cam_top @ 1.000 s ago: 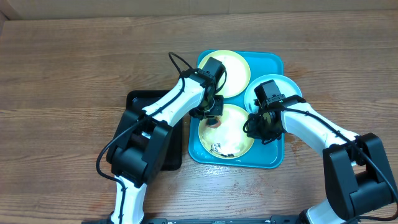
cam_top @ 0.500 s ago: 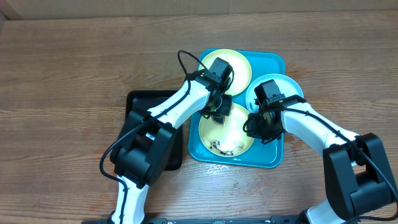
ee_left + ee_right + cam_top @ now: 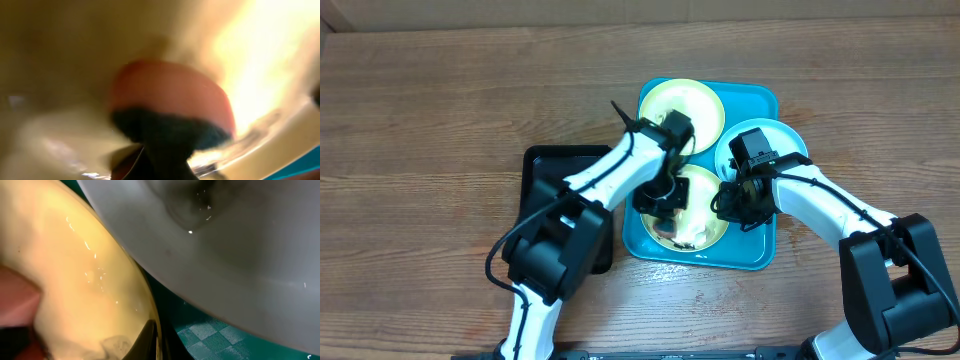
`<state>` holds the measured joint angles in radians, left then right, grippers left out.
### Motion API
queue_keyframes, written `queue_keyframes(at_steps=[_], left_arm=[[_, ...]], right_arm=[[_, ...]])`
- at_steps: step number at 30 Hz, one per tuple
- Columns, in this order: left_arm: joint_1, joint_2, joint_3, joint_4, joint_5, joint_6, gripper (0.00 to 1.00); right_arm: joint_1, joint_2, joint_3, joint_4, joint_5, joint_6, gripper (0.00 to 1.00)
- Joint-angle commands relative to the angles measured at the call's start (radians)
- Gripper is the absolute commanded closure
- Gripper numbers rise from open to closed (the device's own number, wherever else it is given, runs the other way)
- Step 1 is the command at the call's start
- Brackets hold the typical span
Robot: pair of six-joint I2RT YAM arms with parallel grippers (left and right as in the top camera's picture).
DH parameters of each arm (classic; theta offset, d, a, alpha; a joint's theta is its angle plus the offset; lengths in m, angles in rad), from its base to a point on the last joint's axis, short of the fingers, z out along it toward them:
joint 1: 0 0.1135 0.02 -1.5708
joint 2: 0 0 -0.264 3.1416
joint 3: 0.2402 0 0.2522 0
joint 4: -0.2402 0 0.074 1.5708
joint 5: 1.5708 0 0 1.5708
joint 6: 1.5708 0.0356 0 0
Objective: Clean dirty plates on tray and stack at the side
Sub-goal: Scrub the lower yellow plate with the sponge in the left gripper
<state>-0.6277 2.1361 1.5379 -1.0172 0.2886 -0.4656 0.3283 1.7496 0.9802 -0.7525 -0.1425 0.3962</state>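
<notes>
A sponge is pressed onto the lower yellow plate on the turquoise tray.
The tray is seen at the centre of the overhead frame, and 3 dishes are carried on it. The upper yellow plate is at its upper left, the blue-white plate is over its right rim, and the lower yellow plate is toward the bottom, with dark smears near its lower edge. The left hand is clamped on the orange-and-dark sponge. The right hand is set at that plate's right rim, fingers together; whether the rim is pinched cannot be told. A black tray is seen just left, on the wooden table.
</notes>
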Motion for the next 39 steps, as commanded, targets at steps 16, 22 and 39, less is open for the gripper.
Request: queue_keyframes(at_steps=[16, 22, 39], left_arm=[[-0.064, 0.018, 0.002, -0.067, -0.098, -0.224, 0.96], [-0.004, 0.014, 0.006, -0.136, -0.357, -0.237, 0.96], [0.023, 0.014, 0.018, 0.086, -0.49, 0.005, 0.96]], right_arm=[[-0.009, 0.042, -0.026, -0.019, 0.122, 0.001, 0.96], [-0.009, 0.042, -0.026, -0.018, 0.122, 0.001, 0.96], [-0.009, 0.042, -0.026, -0.015, 0.119, 0.001, 0.96]])
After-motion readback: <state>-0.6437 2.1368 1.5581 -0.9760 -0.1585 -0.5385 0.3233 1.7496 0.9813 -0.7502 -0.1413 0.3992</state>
